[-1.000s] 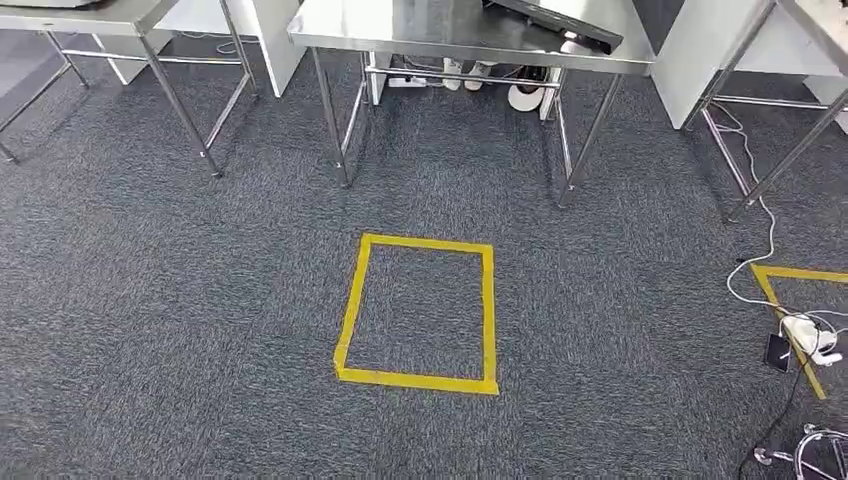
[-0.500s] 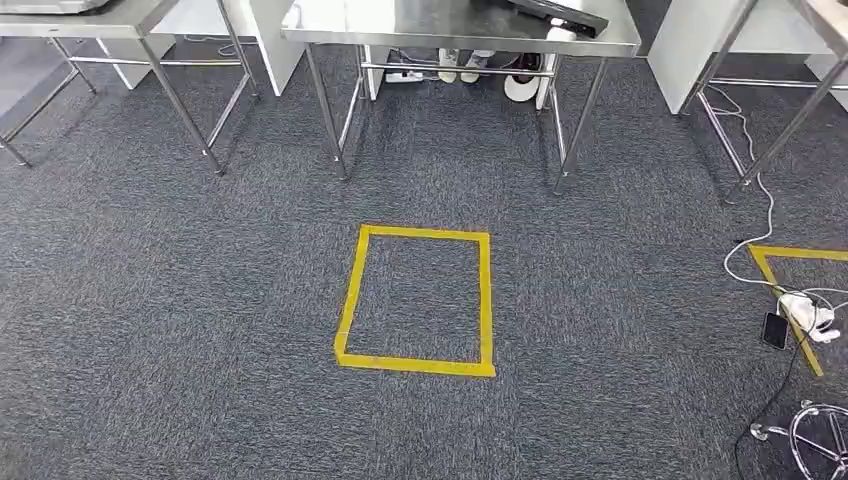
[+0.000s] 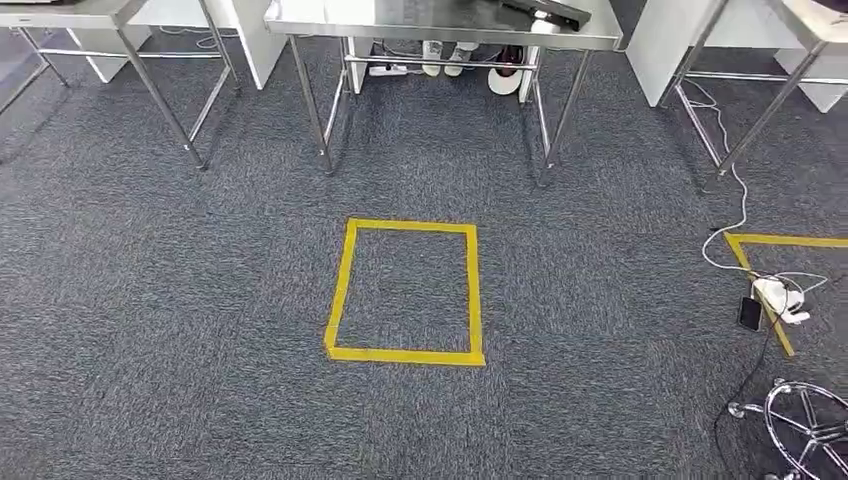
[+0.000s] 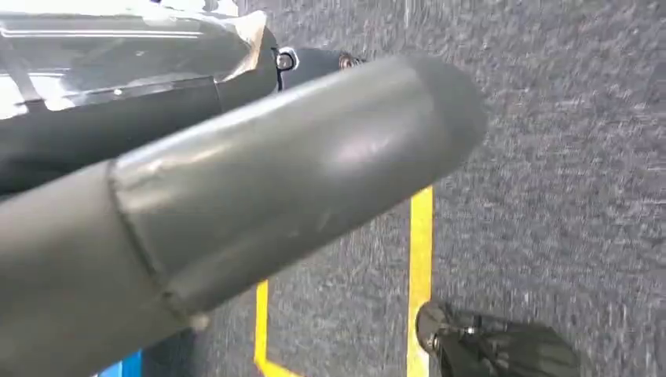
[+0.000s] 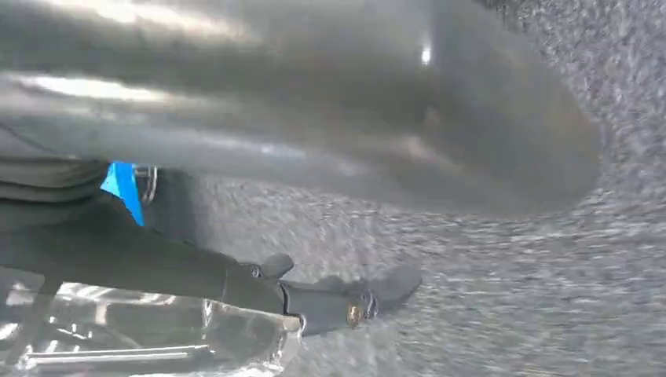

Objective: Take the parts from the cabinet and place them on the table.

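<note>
Left hand [image 4: 259, 181]: thick grey thumb blurred and close, hiding most of the dark fingers [image 4: 314, 61]; spread and hold cannot be told
Right hand [image 5: 314, 118]: blurred likewise, dark fingers [image 5: 345, 302] partly seen over carpet; hold cannot be told
Table [image 3: 400, 20]: steel top on thin legs, at the far side of the head view, cut off by the frame edge
Tape square [image 3: 405, 354]: yellow, on grey carpet [image 3: 200, 300], near the table
Cable [image 3: 735, 215], phone [image 3: 750, 313]: on the carpet, right

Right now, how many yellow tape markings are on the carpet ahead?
2: a full yellow tape square on the carpet straight ahead, and a partial yellow tape outline at far right, cut off by the frame edge.
</note>
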